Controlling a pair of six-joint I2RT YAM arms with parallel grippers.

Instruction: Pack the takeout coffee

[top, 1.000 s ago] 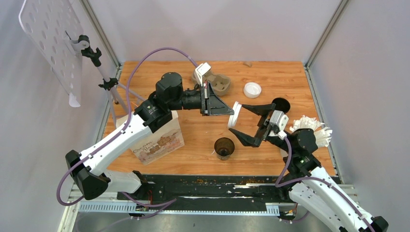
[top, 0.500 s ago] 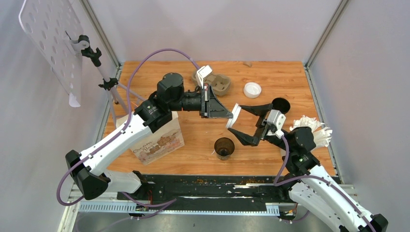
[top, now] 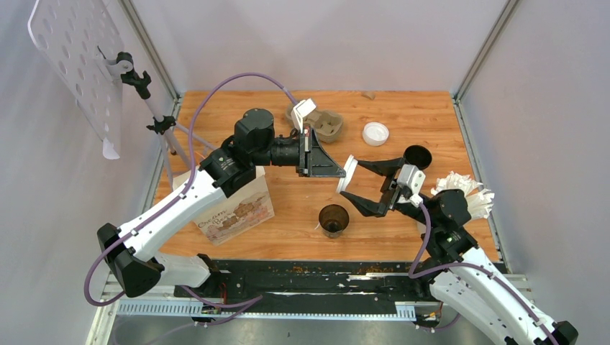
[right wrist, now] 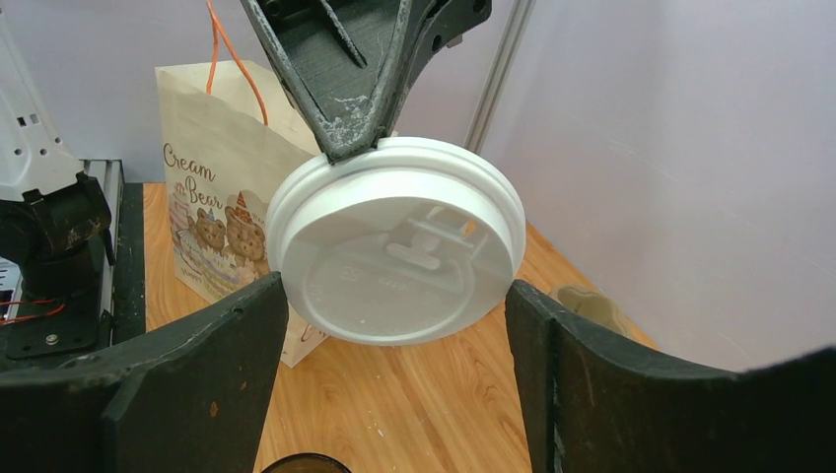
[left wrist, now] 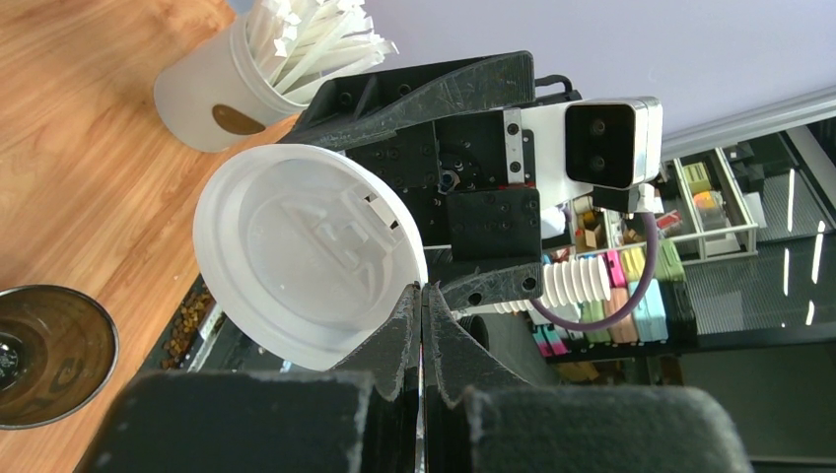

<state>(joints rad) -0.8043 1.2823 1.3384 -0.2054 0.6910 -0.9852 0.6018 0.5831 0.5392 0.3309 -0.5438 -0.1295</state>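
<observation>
A white plastic lid (top: pixel 348 175) hangs on edge above the table's middle, and my left gripper (top: pixel 343 172) is shut on its rim. In the left wrist view the pinched fingertips (left wrist: pixel 422 288) meet on the lid (left wrist: pixel 306 261). My right gripper (top: pixel 351 177) is closed on the lid, with one finger on either side of its rim. A takeout coffee cup (top: pixel 334 219) with dark sides stands uncovered below the lid. A second dark cup (top: pixel 418 156) stands behind the right arm. Another white lid (top: pixel 375 133) lies flat at the back.
A grey-brown pulp tray (top: pixel 325 123) sits at the back centre. A printed paper bag (top: pixel 234 208) stands under the left arm. A white holder of white sticks (top: pixel 464 192) is at the right edge. A tripod with a perforated white panel (top: pixel 72 57) stands at the far left.
My right gripper's fingers have narrowed around the lid. The left gripper still holds the lid in nearly the same place.
</observation>
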